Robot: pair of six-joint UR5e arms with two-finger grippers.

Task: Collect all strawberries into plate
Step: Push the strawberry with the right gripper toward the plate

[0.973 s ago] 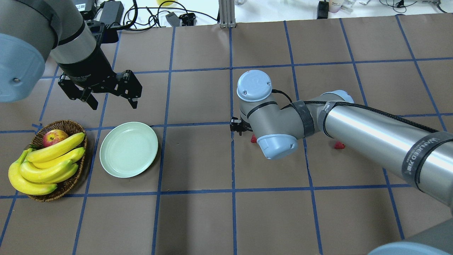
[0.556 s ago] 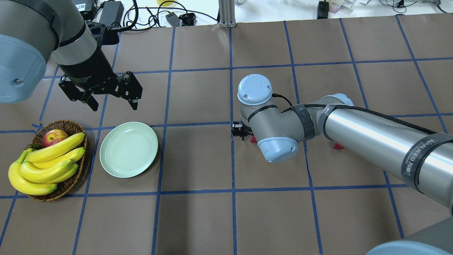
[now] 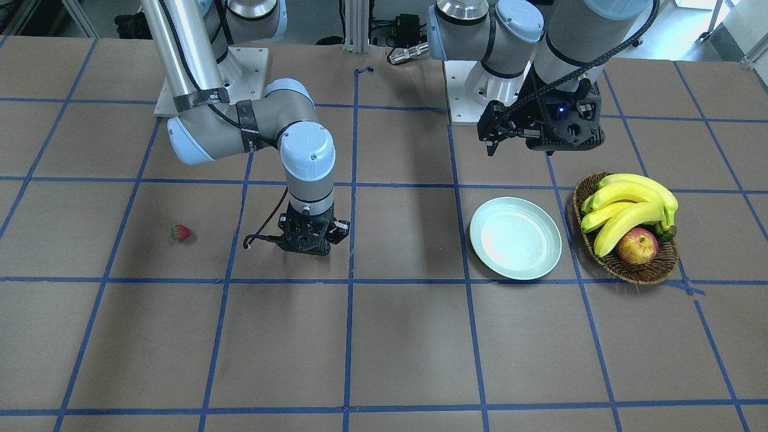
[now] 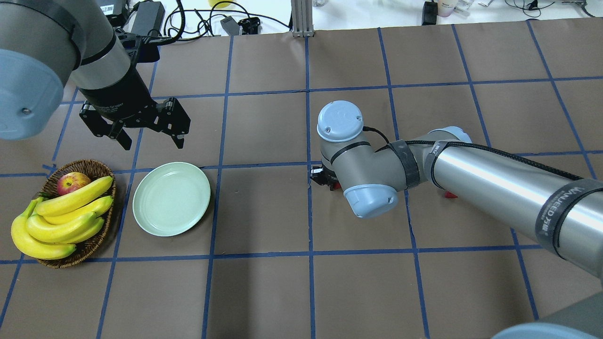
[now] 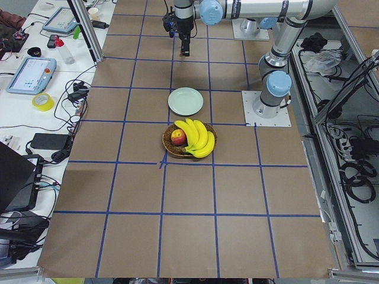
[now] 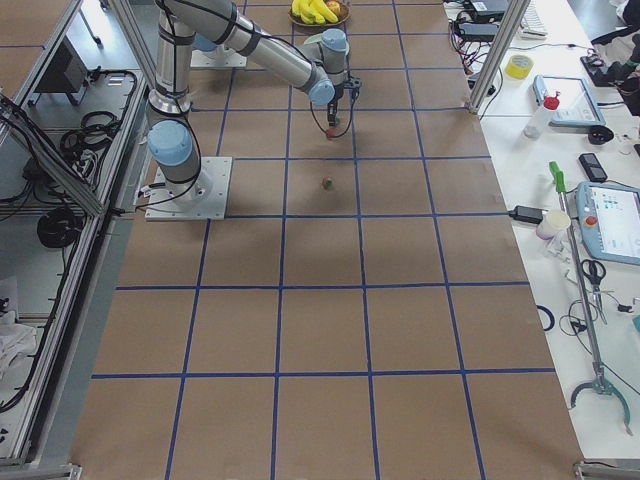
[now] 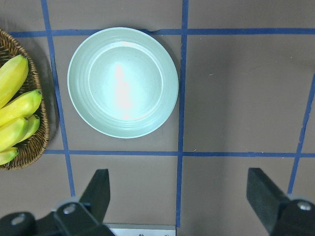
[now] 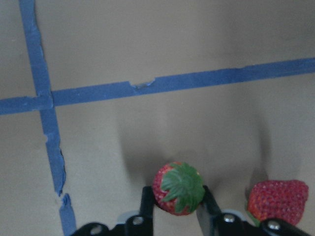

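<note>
A robotics lab: two industrial arms (image 3: 177, 54) stand bolted on metal base plates (image 5: 284, 121) to a large table (image 5: 189, 248) papered brown and marked into squares with blue tape (image 5: 189, 213). Aluminium frame posts (image 5: 86, 29) edge it, and a white side bench (image 5: 21, 117) carries teach pendants (image 5: 29, 74), a tape roll (image 5: 42, 102), a power brick (image 5: 44, 141) and loose cables (image 5: 77, 94)
</note>
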